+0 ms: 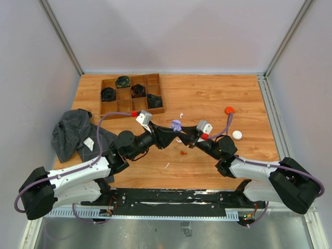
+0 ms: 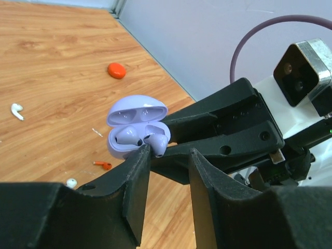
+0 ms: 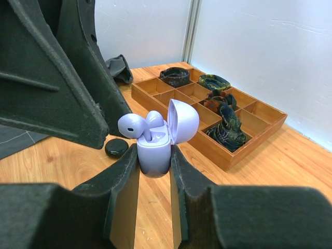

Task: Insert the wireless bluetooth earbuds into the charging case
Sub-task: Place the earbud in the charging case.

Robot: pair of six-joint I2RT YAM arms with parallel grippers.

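My right gripper (image 3: 154, 152) is shut on the lavender charging case (image 3: 154, 144), held upright above the table with its lid open. Two lavender earbuds sit in it. One (image 3: 154, 119) is seated and the other (image 3: 130, 126) stands higher, tilted toward the left arm. The case also shows in the top view (image 1: 176, 125) and the left wrist view (image 2: 136, 129). My left gripper (image 2: 169, 150) is open with nothing between its fingers. One of its fingertips (image 2: 144, 151) is right beside the nearer earbud (image 2: 157, 143). A tiny orange-red earbud (image 1: 182, 153) lies on the table below the grippers.
An orange puck (image 1: 229, 110) and a white puck (image 1: 237, 135) lie to the right. A black puck (image 3: 116, 148) lies under the left arm. A white earbud (image 1: 181, 115) lies behind the case. A wooden compartment tray (image 1: 130, 108) stands at the back left, with dark cloth (image 1: 78, 132) near it.
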